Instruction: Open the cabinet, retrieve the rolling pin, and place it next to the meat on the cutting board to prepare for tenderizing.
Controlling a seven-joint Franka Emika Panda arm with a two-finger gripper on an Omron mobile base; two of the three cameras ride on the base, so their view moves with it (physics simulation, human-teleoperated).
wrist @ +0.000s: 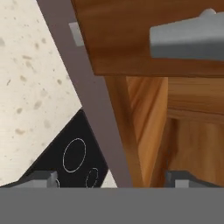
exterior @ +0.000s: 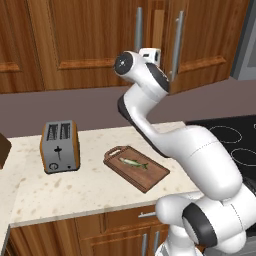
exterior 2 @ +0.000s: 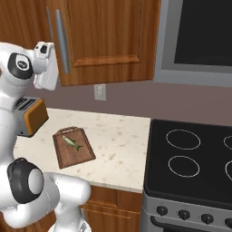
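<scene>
The arm was up at the cabinet [exterior: 95, 40], and the gripper [wrist: 113, 179] stood spread wide with nothing between its fingers, the two dark tips showing far apart at the bottom of the hand view. Up at 1 o'clock in that view hung a silver bar handle [wrist: 188, 37]. Below it the right door looked cracked ajar, with lighter wood showing in the gap.

The step in hand seemed to be getting that door properly open. To do it well, the robot would want its fingers either side of the bar before squeezing, then a pull along the door's swing, not straight back. Whether the gap was already wide enough for a reach, the pictures did not settle.

The rolling pin was presumably in the cabinet; its spot could not be told. The cutting board [exterior: 142, 172] lay flat on the pale counter [exterior: 75, 190], dark reddish-brown, its looped handle toward 10 o'clock in the left base view. The meat [exterior: 134, 163] rested on it, a slender silvery-green fish. The toaster [exterior: 60, 146] stood at 9 o'clock from the board, well apart.
</scene>
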